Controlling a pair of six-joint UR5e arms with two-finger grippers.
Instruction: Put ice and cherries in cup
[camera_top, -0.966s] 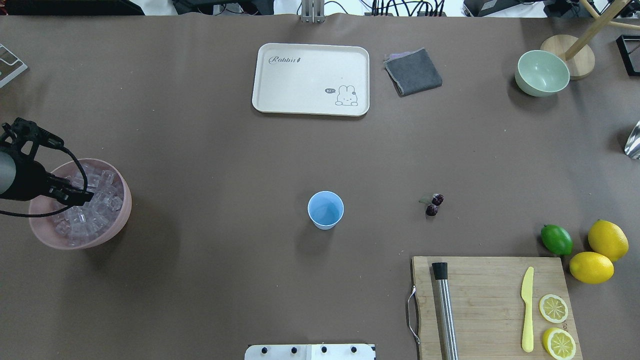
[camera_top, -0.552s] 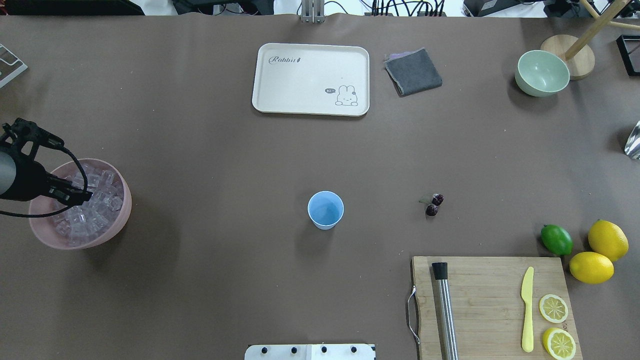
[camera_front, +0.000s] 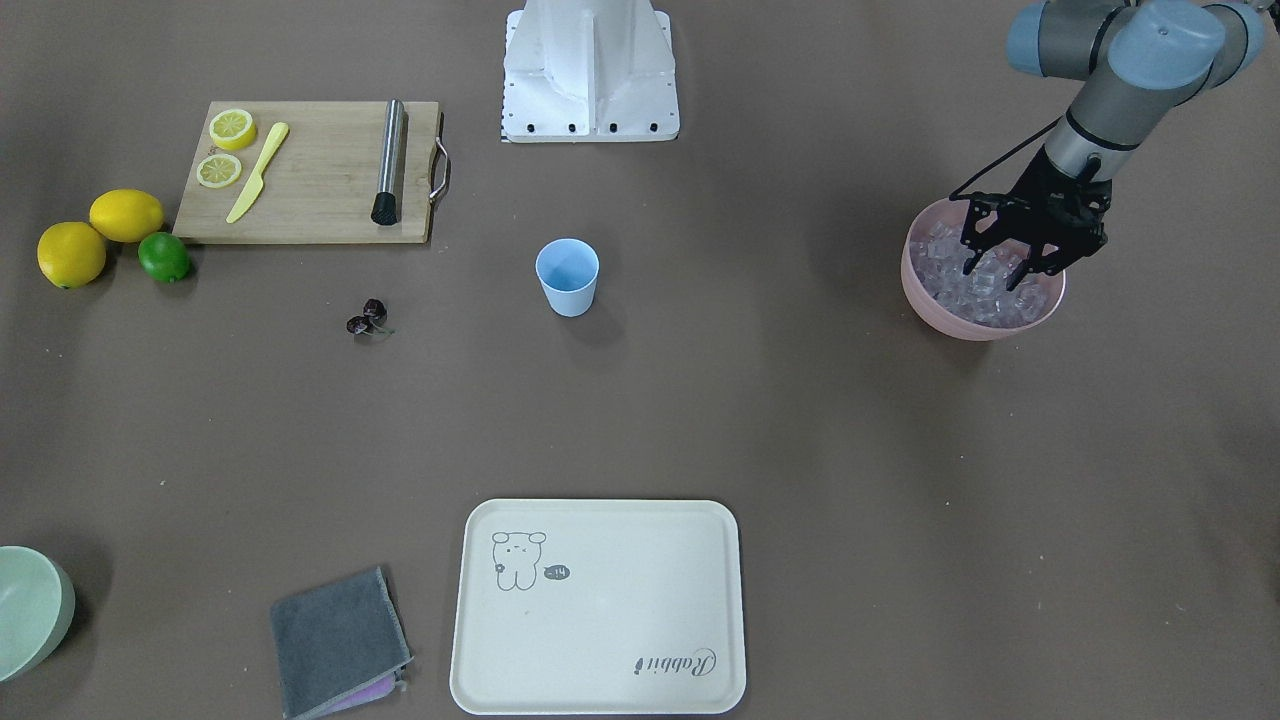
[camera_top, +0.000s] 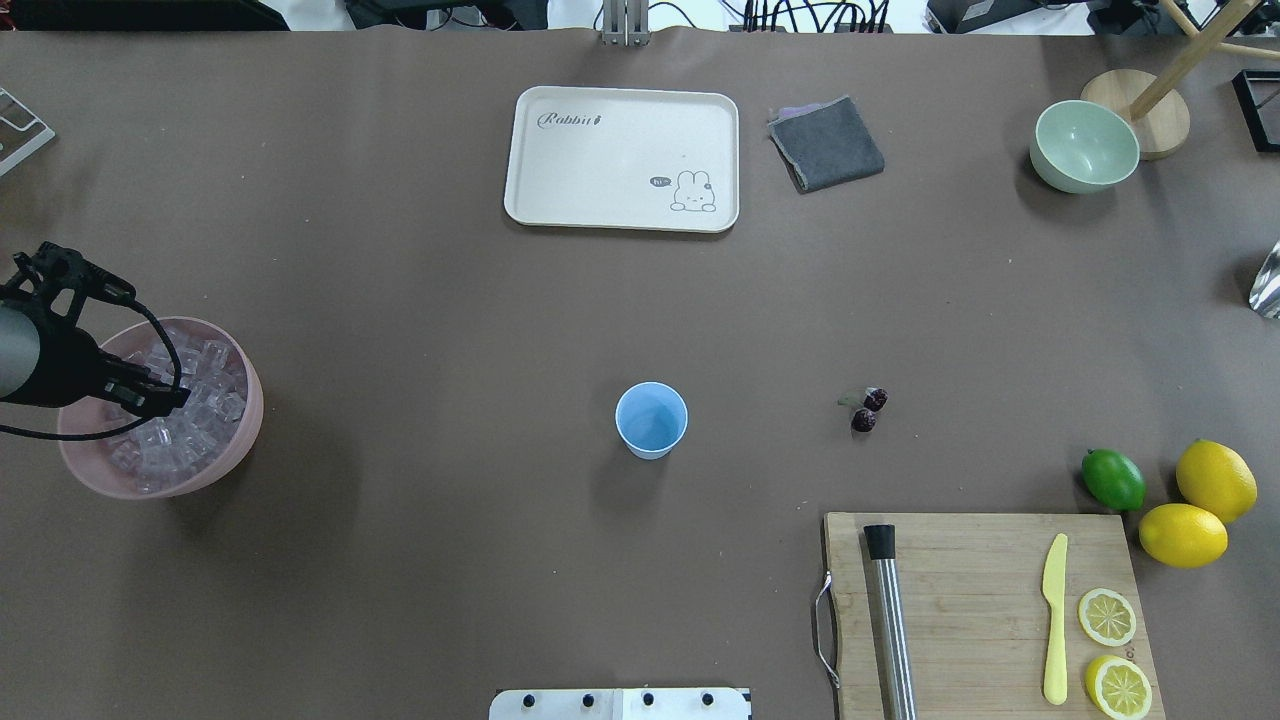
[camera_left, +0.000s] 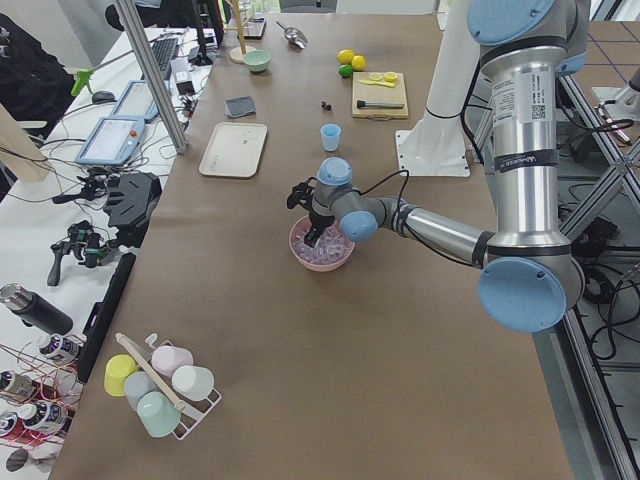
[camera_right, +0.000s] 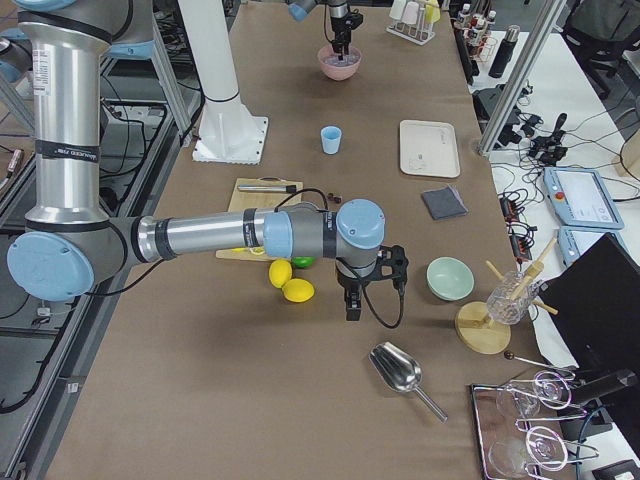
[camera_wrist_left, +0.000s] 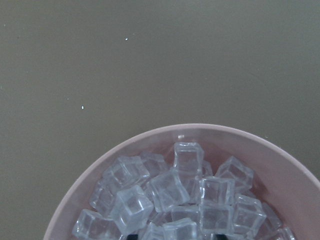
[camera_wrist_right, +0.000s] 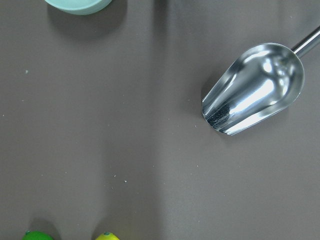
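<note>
The ice (camera_top: 200, 395) fills a wide pink bowl (camera_top: 243, 440) at the table's left edge. My left gripper (camera_top: 162, 400) hangs over it, and in the front view it is open (camera_front: 1008, 265) with its fingers spread down among the cubes. The left wrist view shows the ice (camera_wrist_left: 175, 200) close below. The light-blue cup (camera_top: 651, 420) stands upright and empty at the table's middle. The cherries (camera_top: 866, 409) lie on the table to the cup's right. My right gripper (camera_right: 352, 305) shows only in the exterior right view, above the table; I cannot tell whether it is open or shut.
A metal scoop (camera_wrist_right: 255, 87) lies under the right wrist. A cutting board (camera_top: 985, 610) carries a muddler, a yellow knife and lemon slices. A lime (camera_top: 1113, 479) and two lemons sit beside it. A cream tray (camera_top: 622, 158), a grey cloth (camera_top: 827, 143) and a green bowl (camera_top: 1084, 146) are at the far side.
My left gripper has shifted slightly over the pink bowl, lower in the overhead view. Nothing else has moved.
</note>
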